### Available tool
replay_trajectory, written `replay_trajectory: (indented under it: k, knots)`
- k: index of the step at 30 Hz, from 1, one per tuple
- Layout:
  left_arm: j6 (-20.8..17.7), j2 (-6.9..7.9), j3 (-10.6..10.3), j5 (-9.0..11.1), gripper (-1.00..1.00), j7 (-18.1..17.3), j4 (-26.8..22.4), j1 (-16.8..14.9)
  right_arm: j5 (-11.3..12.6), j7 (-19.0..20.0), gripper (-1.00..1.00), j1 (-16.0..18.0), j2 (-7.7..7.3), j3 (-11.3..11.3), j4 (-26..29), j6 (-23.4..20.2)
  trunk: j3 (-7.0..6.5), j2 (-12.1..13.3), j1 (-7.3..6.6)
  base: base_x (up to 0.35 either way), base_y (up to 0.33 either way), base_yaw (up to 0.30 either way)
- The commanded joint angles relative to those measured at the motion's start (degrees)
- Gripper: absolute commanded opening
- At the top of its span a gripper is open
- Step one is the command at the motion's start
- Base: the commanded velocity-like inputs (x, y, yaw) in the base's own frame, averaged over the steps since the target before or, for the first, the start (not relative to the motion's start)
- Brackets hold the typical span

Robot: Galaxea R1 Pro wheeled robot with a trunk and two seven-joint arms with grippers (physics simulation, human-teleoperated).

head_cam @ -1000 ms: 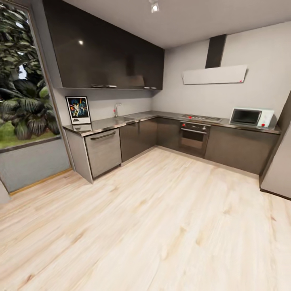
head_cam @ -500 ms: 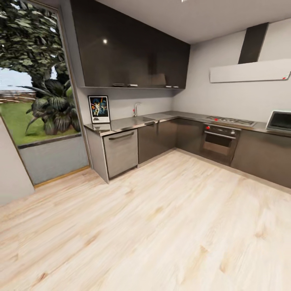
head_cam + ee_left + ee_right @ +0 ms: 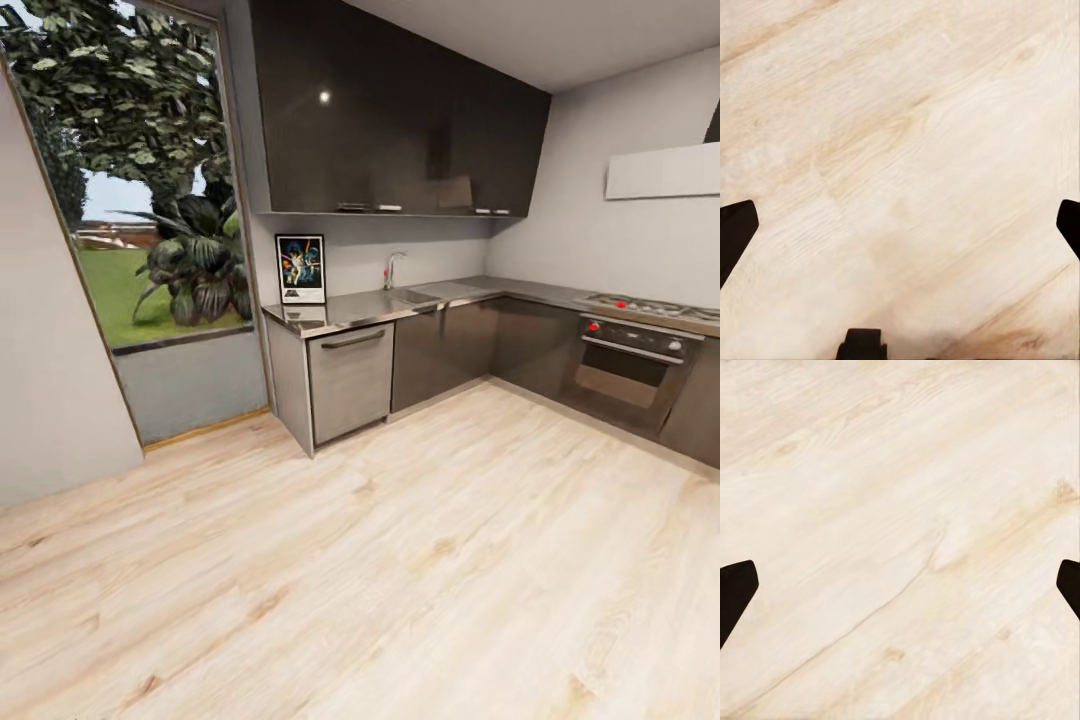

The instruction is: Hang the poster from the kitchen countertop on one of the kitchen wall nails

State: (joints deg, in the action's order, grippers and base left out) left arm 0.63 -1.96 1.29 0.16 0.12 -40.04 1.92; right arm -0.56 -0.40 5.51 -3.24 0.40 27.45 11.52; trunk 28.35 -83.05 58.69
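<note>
In the head view, going from the left: a tall window (image 3: 150, 190), then the poster (image 3: 300, 268) standing upright with its long axis vertical, at the left end of the countertop (image 3: 400, 305), leaning on or just before the wall under the dark upper cabinets (image 3: 400, 110). Further right come the sink (image 3: 425, 294) with its tap, then the oven (image 3: 635, 365).

The poster lies well apart, ahead and to the left across bare wood floor (image 3: 400, 560), so I judge the left arm the nearer.

The left gripper (image 3: 900, 225) and right gripper (image 3: 900, 585) both hang over floorboards, fingers spread wide, holding nothing.
</note>
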Motion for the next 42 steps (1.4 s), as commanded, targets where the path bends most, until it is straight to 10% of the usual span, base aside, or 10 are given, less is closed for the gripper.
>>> replay_trajectory:
  k: [1,42]
  knots:
    - [0.07,-0.05,0.21,0.02,1.00,0.00,-0.04,0.01,-0.06,-0.04,1.00,0.03,-0.01,0.04,-0.02,0.16,0.07,-0.03,0.03,0.273,0.243,0.293]
    - [0.07,0.01,0.29,-0.07,1.00,-0.12,0.13,0.01,0.11,0.22,1.00,0.03,-0.29,-0.39,-2.61,-0.01,0.26,-0.03,0.03,0.263,0.256,0.057]
